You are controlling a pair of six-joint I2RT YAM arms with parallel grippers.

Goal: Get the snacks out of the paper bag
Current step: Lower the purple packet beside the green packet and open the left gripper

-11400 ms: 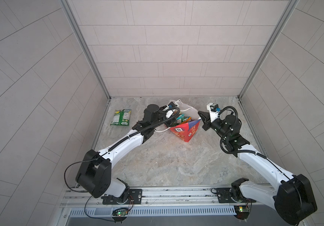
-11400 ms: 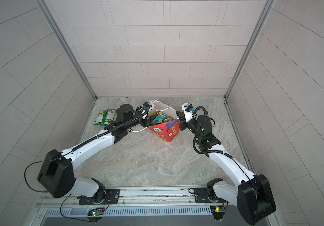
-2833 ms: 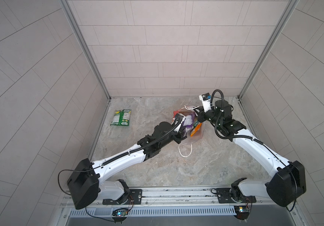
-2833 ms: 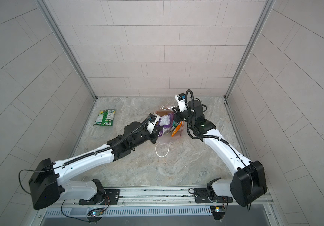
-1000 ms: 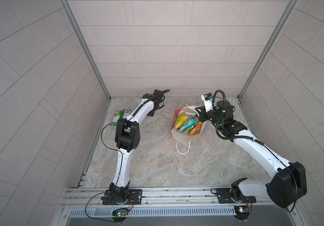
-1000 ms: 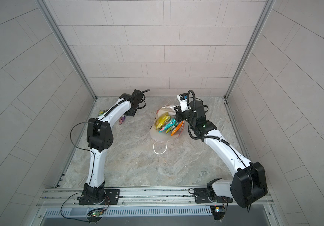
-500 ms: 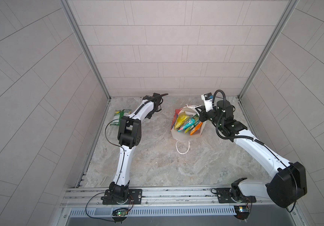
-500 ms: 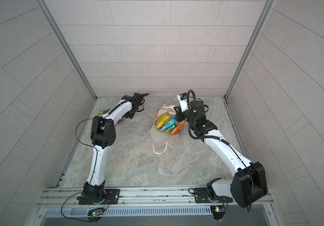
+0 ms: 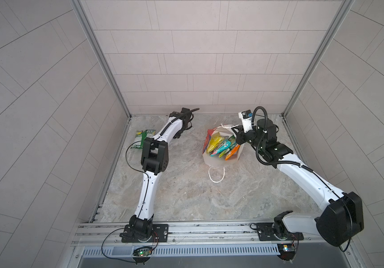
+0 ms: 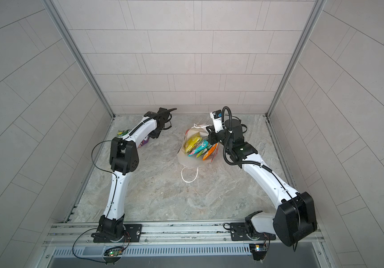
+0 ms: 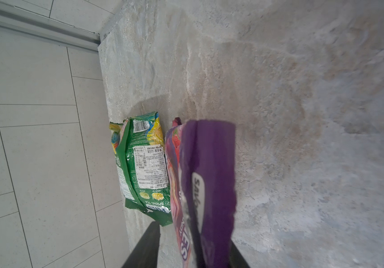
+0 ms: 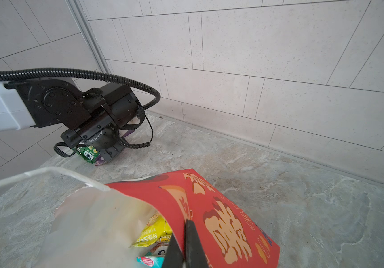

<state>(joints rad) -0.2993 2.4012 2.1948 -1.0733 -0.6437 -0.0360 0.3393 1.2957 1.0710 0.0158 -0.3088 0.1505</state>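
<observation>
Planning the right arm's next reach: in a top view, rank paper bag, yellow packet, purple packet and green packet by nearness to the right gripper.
1. paper bag, rim pinched by the right gripper
2. yellow packet, inside the bag
3. purple packet, between the left gripper's jaws
4. green packet, against the side wall

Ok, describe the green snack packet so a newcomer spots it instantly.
Look at the table's far-left part, along the left wall. Two packets sit there side by side. The green packet lies nearest the wall with its white printed label up, unlike the purple packet beside it.
</observation>
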